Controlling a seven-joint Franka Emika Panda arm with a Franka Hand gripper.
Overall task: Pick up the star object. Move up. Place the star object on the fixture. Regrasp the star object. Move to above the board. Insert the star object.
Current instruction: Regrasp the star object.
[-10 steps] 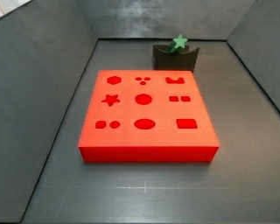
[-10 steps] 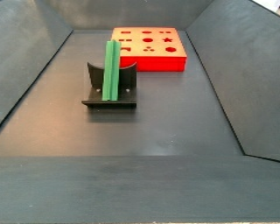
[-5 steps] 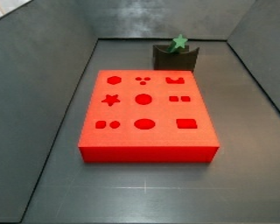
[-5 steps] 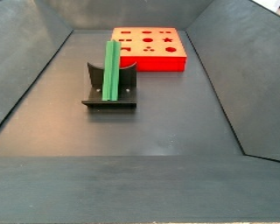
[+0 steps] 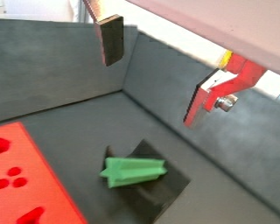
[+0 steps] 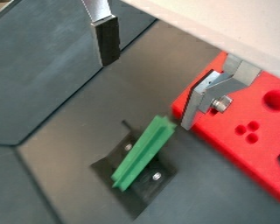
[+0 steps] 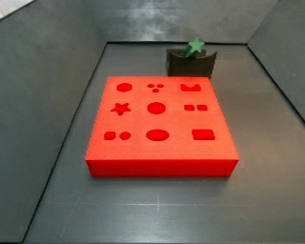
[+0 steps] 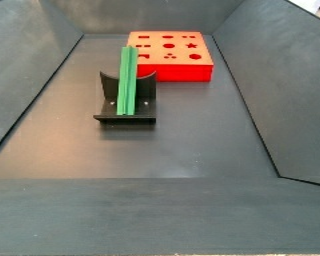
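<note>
- The claw (image 6: 149, 70) is seen only in the wrist views, fingers spread wide, nothing held, high above the floor.
- Below the open gap, the star object (image 6: 145, 153) leans at a slant in the fixture (image 8: 124, 100); a descent along its long axis is judged necessary.
- The board (image 7: 159, 124) lies just beside.

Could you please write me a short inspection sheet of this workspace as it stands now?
Surface: dark floor, bare around the parts.
Job's things: green peg leans at a slant in the fixture; red board lies flat, holes unfilled.
Clutter: nothing seen.
End effector: end effector above the peg in both wrist views, open, holding nothing; absent from both side views.
Cables: nothing seen.
Surroundings: dark sloped walls.
</note>
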